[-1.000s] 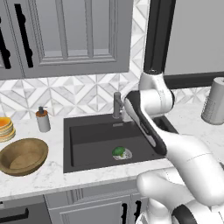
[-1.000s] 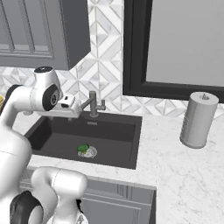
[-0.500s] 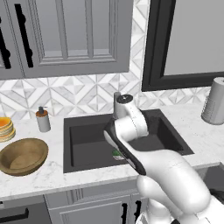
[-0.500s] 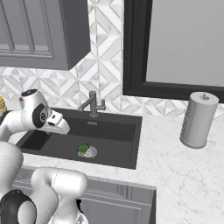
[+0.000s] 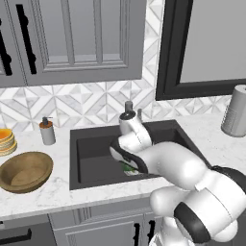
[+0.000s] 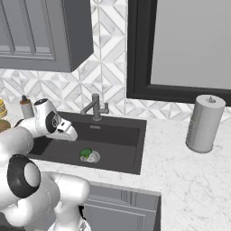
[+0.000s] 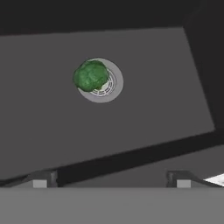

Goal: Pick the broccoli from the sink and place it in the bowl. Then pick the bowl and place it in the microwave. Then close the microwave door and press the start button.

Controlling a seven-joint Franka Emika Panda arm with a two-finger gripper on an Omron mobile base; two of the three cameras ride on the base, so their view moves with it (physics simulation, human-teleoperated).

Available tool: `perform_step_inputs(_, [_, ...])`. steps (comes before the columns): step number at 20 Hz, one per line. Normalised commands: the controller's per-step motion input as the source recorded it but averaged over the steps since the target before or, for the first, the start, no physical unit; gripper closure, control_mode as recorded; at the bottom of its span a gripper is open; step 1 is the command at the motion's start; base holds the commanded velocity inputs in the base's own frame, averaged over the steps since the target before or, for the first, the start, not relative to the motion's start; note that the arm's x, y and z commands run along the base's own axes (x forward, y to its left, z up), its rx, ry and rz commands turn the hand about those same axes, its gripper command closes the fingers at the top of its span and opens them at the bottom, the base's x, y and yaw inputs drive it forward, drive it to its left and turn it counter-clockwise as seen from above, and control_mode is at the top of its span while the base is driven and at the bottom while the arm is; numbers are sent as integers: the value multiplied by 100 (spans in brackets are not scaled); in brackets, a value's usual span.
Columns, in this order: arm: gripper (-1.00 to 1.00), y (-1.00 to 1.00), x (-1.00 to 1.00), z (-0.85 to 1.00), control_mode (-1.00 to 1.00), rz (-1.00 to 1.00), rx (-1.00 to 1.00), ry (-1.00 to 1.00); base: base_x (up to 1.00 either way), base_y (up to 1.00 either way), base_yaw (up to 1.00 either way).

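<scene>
One broccoli [image 7: 90, 75] on the sink [image 6: 122, 135] drain [image 7: 109, 89], one bowl [image 5: 25, 171] on the counter

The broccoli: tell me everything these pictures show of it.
The broccoli is a small, rounded, lumpy green head. It lies on the floor of the dark grey sink, resting on the round pale drain and covering its one side. In the right base view it sits near the basin's front wall. Nothing grips it: the gripper hangs apart from it, its tips spread. Its stem cannot be made out.
</scene>
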Motion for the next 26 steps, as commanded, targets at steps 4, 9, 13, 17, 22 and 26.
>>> perform_step_inputs(4, [-100, -4, 49, -57, -100, 6, 0, 10, 0, 0, 0])
perform_step_inputs(9, [-100, -3, 41, -44, -100, 6, -1, 9, 0, 0, 0])
perform_step_inputs(13, [-100, -1, 30, -49, -100, 3, -3, 11, 0, 0, 0])
perform_step_inputs(17, [-100, -3, 19, -46, -100, 0, -1, 6, 0, 0, 0])
perform_step_inputs(22, [-100, -11, 15, -33, -100, 0, 0, 4, 0, 0, 0])
perform_step_inputs(26, [-100, -23, 19, -31, -100, 0, 0, 7, 0, 0, 0])
